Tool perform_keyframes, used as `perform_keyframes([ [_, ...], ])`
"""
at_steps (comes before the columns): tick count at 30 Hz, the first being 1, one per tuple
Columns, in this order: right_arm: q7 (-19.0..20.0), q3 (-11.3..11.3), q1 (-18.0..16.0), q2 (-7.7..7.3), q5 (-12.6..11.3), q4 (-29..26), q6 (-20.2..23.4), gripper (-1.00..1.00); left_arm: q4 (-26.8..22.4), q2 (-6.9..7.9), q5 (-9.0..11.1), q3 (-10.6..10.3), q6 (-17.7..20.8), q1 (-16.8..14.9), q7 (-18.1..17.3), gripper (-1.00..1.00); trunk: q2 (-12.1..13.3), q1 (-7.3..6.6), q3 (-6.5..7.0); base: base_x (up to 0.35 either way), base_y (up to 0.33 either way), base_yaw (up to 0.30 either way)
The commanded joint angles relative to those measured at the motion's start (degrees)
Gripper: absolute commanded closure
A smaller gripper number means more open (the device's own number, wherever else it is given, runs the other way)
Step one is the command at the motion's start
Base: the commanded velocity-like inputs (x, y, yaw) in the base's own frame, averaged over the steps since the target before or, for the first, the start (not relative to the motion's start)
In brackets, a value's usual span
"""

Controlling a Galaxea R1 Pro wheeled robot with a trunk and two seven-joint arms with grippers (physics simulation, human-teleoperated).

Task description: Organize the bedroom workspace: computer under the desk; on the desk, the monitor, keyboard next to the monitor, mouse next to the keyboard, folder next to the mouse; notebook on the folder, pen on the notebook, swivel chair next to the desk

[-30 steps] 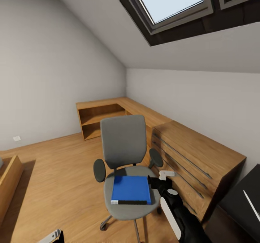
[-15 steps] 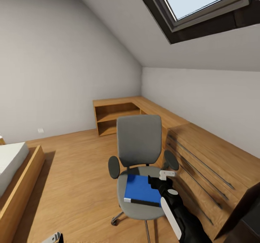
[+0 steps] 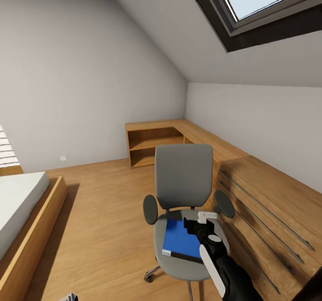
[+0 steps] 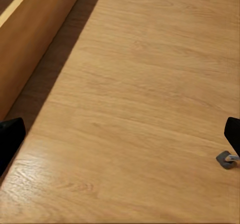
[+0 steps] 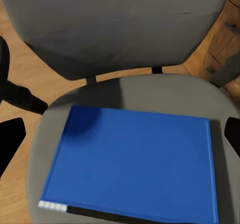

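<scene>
A grey swivel chair [image 3: 183,180] stands on the wooden floor beside a long low wooden unit. On its seat lies a blue folder [image 3: 178,240], flat, with a dark spine edge toward me. My right gripper [image 3: 193,226] hovers over the folder's near right part. In the right wrist view its fingers [image 5: 11,140] stand wide apart at both picture edges, open and empty, with the folder [image 5: 135,164] below them. My left gripper [image 4: 120,139] is open over bare floor, and a chair caster [image 4: 227,159] shows near one fingertip.
A bed with a wooden frame [image 3: 27,229] lies at the left. A low drawer unit [image 3: 268,194] runs along the right wall into a corner shelf [image 3: 154,144]. A skylight [image 3: 273,2] sits in the sloped ceiling. Open floor [image 3: 103,211] lies between bed and chair.
The whole picture has shifted right as the camera turned left, bringing the bed into view. My right gripper stays over the chair seat, now above the folder's right part.
</scene>
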Motion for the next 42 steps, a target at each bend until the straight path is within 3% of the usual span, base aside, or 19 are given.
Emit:
perform_keyframes([
  [1,-0.4,0.2,-0.1,0.03,-0.5,0.8,-1.2,-1.00,0.4,0.08,0.6,-0.1,-0.3,0.0,0.1,-1.00,0.0,0.03,-0.05,0.301,0.000,0.006],
  [8,-0.7,0.2,-0.1,-0.04,-0.5,1.2,-4.7,-1.00,0.4,0.08,0.6,-0.1,-0.4,0.0,-0.1,-1.00,0.0,0.03,-0.05,0.210,0.000,0.002],
  [18,-0.6,0.1,-0.1,-0.22,-0.4,0.7,-5.4,-1.00,0.1,0.17,0.6,-0.1,-0.3,0.0,-0.1,-1.00,0.0,0.03,-0.05,0.088,0.000,0.000],
  [20,-0.6,0.1,-0.1,-0.25,-0.4,0.7,-5.4,-1.00,-1.0,0.17,0.6,-0.1,-0.2,0.0,-0.2,-1.00,0.0,0.03,-0.05,0.003,0.000,0.000],
  [23,-0.5,0.1,-0.1,-0.79,-0.4,1.5,-5.8,-1.00,-6.5,0.15,0.9,-0.1,1.3,0.0,0.0,-1.00,-0.4,0.25,-0.23,0.000,0.000,0.000],
  [25,-0.4,0.1,-0.2,-0.85,-0.4,3.5,-6.2,-1.00,-9.6,0.16,1.0,0.0,4.2,0.0,0.1,-1.00,-1.2,0.69,-0.59,0.000,0.000,0.000],
  [28,-0.3,0.1,-1.0,-0.86,-0.5,7.2,-6.4,-1.00,-14.8,0.17,1.4,0.3,12.7,0.0,0.2,-1.00,-2.4,1.35,-1.13,0.000,0.000,0.000],
  [30,-0.3,0.1,-4.7,-0.83,-0.5,11.5,-6.5,-1.00,-20.0,0.20,2.6,0.6,24.3,0.0,0.3,-1.00,-3.2,1.79,-1.49,0.000,0.000,0.000],
  [33,-0.3,0.0,-10.0,-0.86,-0.6,17.4,-6.6,-1.00,-25.1,0.10,4.3,0.8,33.3,0.0,0.5,-1.00,-4.4,2.45,-2.03,0.000,0.000,0.000],
  [36,-0.3,-0.1,-15.9,-0.95,-0.7,25.5,-7.1,-1.00,-27.7,-0.20,5.5,0.8,38.1,-0.2,0.6,-1.00,-5.6,3.11,-2.57,0.000,0.000,0.000],
  [38,-0.3,-0.1,-20.5,-1.01,-0.8,32.1,-8.5,-1.00,-28.7,-0.35,6.2,0.9,40.9,-2.1,0.7,-1.00,-6.4,3.55,-2.93,0.000,0.000,0.000],
  [39,-0.3,-0.1,-23.4,-1.03,-0.8,36.3,-10.0,-1.00,-29.0,-0.42,6.7,0.9,43.3,-4.1,0.7,-1.00,-6.8,3.77,-3.11,0.000,0.000,0.000],
  [42,-0.3,-0.2,-27.6,-1.05,-0.8,43.2,-13.5,-1.00,-29.0,-0.47,8.4,0.9,49.5,-8.9,0.8,-1.00,-8.1,4.42,-3.65,0.000,0.000,0.000],
])
